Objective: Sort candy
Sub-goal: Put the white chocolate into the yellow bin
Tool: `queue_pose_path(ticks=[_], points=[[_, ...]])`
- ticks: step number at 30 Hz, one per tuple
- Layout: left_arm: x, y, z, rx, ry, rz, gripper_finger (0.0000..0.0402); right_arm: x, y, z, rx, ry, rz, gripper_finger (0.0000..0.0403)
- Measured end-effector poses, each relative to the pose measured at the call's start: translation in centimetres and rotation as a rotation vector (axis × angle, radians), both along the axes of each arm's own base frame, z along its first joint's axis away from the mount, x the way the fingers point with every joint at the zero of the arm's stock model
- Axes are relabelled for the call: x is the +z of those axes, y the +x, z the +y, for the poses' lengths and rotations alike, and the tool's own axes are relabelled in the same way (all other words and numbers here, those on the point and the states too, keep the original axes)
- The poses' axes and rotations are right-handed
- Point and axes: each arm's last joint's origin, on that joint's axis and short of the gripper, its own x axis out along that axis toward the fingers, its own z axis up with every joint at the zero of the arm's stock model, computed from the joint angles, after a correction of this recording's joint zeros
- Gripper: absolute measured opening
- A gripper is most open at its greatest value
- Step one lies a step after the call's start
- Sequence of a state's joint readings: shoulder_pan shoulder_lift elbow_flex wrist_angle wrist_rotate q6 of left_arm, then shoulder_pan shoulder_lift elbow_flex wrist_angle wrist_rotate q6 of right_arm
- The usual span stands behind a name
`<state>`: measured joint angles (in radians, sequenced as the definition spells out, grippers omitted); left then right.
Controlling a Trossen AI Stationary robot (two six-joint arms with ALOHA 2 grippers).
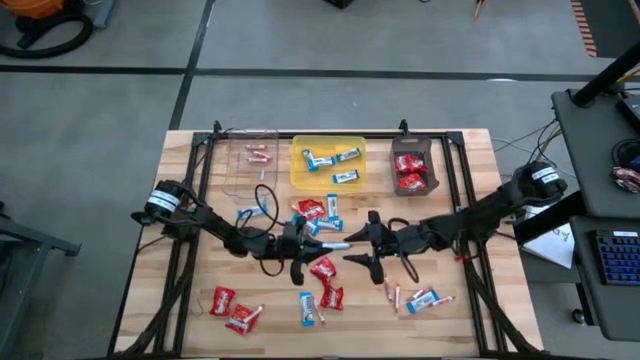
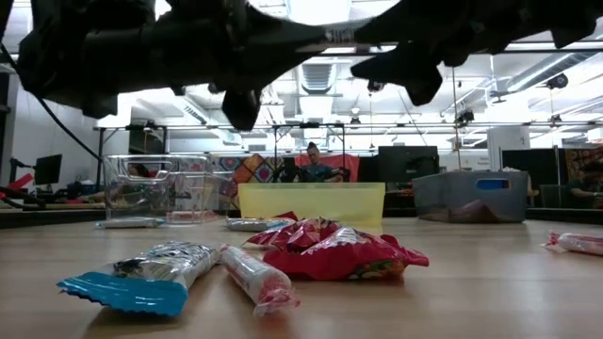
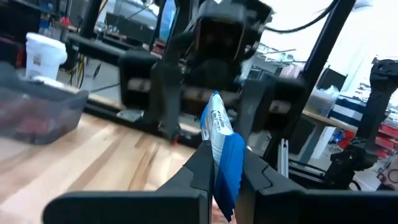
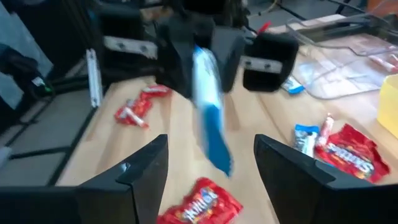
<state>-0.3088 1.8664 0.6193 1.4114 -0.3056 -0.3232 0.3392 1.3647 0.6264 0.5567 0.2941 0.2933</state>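
Note:
My left gripper [image 1: 316,243] is over the table's middle, shut on a blue-and-white bar [image 1: 332,243]. My right gripper [image 1: 362,240] faces it from the right, open. In the right wrist view the bar [image 4: 208,118] shows ahead of my right gripper's [image 4: 211,171] spread fingers and does not touch them. Loose candy lies flat on the wood: red packets [image 1: 325,270], blue-and-white bars [image 1: 312,310] and pinkish sticks [image 1: 391,294]. Each far tray holds candy. My left gripper pinches the blue-and-white bar by one blue end [image 3: 227,163] between the two fingers [image 3: 198,163]. The fingers come about level from the table's left and lie along the bar. The bar is lifted clear of the table, and its other blue end [image 3: 214,115] sticks out toward my right gripper.
Along the far edge stand a clear tray [image 1: 232,170], a yellow tray [image 1: 300,170] and a dark tray [image 1: 396,180]. Red packets [image 1: 310,209] and bars lie under and near both grippers. Seen from the low view, a red packet [image 2: 344,254] sits near the front.

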Motion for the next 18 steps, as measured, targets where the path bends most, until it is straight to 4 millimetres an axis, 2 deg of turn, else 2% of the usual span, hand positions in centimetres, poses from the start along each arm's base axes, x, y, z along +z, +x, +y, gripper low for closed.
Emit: queue_pose_path(ticks=[6, 12, 15, 18], points=[[0.2, 0.4, -0.1, 0.003, 0.029, 0.006, 0.0008, 0.5, 1.2, 0.4, 0.010, -0.025, -0.021, 0.0214], [-0.1, 0.2, -0.1, 0.003, 0.031, 0.024, 0.0008, 0.9, 1.3, 0.4, 0.016, -0.042, -0.027, 0.0181], [-0.2, 0.1, 0.0, 0.002, 0.032, 0.027, 0.0008, 0.8, 1.3, 0.4, 0.016, -0.041, -0.024, 0.0150], [-0.3, 0.1, 0.0, 0.002, 0.032, 0.029, 0.0008, 0.8, 1.3, 0.4, 0.016, -0.042, -0.023, 0.0100]])
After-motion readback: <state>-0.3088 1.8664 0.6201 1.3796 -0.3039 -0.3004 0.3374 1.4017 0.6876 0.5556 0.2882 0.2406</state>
